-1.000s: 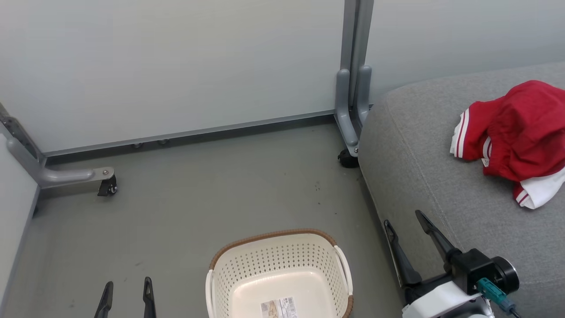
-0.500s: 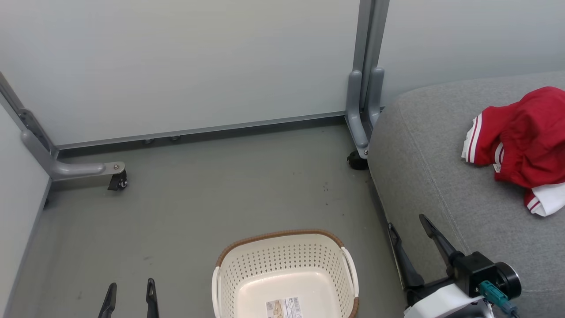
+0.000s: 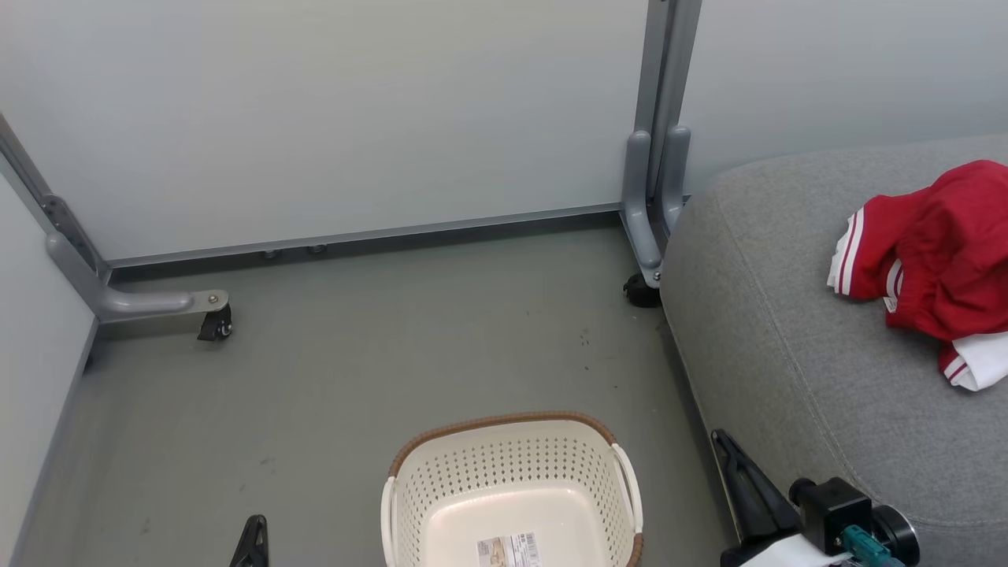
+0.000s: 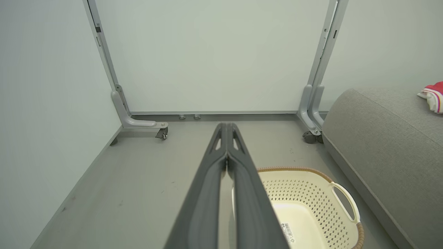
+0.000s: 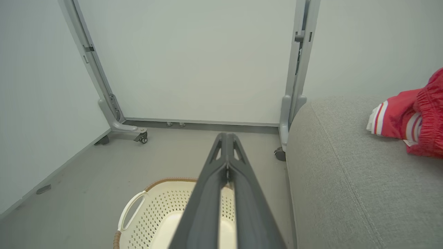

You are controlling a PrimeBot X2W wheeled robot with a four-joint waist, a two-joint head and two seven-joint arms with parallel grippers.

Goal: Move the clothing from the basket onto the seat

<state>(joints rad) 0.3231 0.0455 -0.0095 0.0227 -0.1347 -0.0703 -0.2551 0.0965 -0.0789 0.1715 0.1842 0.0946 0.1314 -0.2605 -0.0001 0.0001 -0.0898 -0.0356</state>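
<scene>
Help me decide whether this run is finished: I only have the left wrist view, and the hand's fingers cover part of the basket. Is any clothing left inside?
Observer: None in the head view; the basket floor showing there holds just a barcode sticker.
Operator: And the red scrap at my right edge?
Observer: That is the clothing, a bunched red heap with white stripes, on the seat.
Operator: Is anything being carried?
Observer: No; the right hand is shut on nothing in its wrist view.
</scene>
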